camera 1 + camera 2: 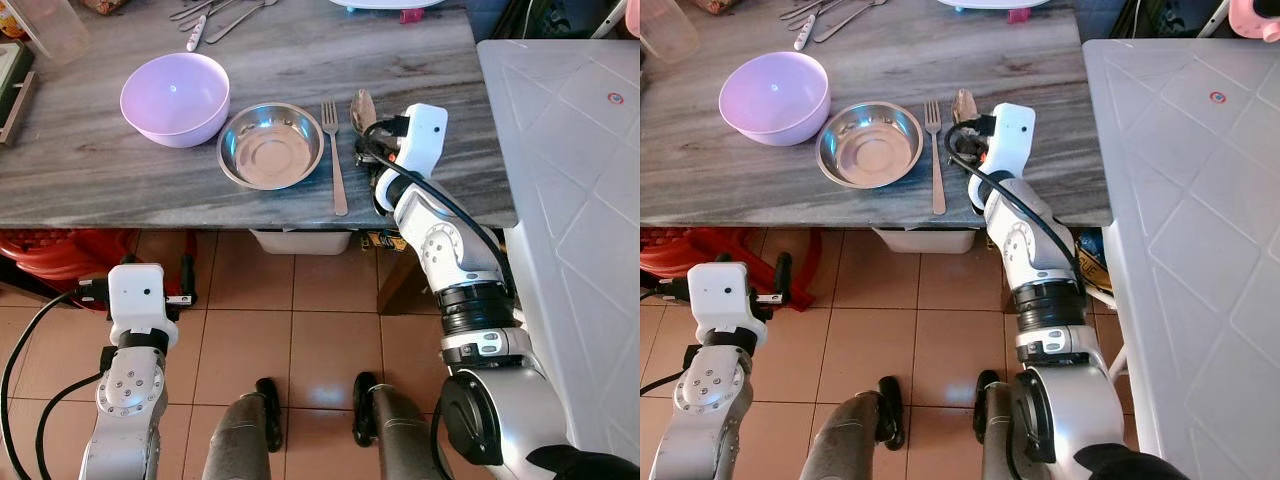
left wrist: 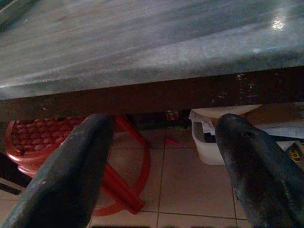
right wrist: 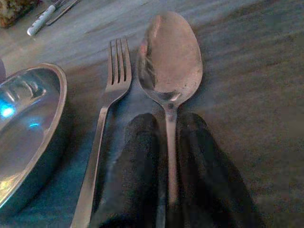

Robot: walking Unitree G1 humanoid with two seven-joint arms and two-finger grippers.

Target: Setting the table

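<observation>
I have the right pincer [image 3: 166,156] clenched on the spoon [image 3: 170,57] handle, its bowl low over the tabletop [image 1: 90,160] just beside the fork [image 3: 107,99], so next I judge: lower, release; left pincer [image 2: 164,161] hangs released.

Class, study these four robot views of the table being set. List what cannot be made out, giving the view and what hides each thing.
- Steel spoon: in the left eye view the right gripper and its white wrist cover its handle.
- Pile of loose cutlery: cut by the top edge of the eye views.
- White plastic tub under the grey wooden table: the left wrist view's dark table edge and a black finger hide most of it.
</observation>
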